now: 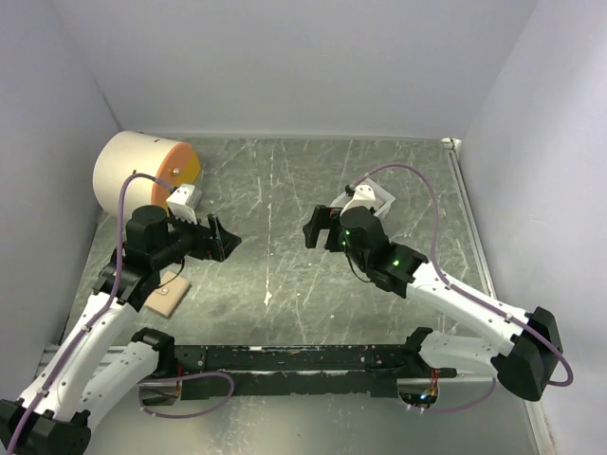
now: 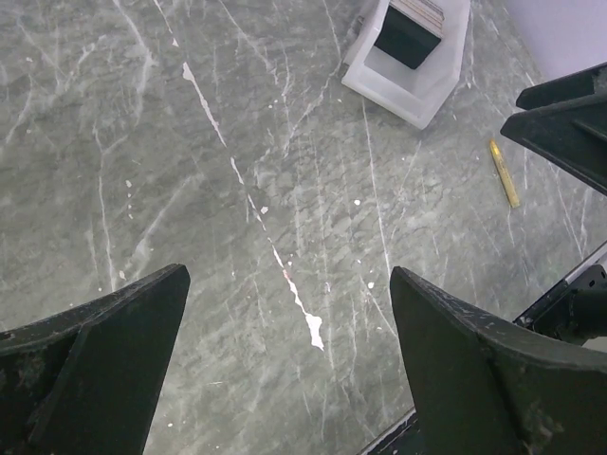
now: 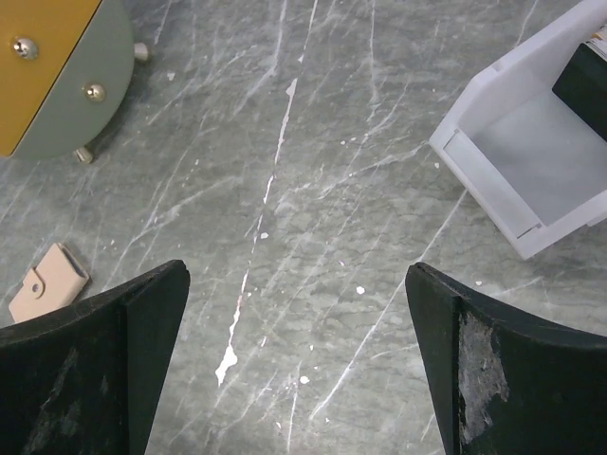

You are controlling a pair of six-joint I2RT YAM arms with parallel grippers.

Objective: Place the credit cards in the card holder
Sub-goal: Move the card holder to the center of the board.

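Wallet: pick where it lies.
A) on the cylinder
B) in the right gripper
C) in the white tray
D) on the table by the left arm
D: the wallet lies flat on the table, right beside the left arm.

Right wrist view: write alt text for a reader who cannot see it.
The right gripper hangs open and empty over a grey marbled table. The card holder lies closed at the left edge, a white tray holding something dark sits upper right, and an orange-faced cylinder is upper left.
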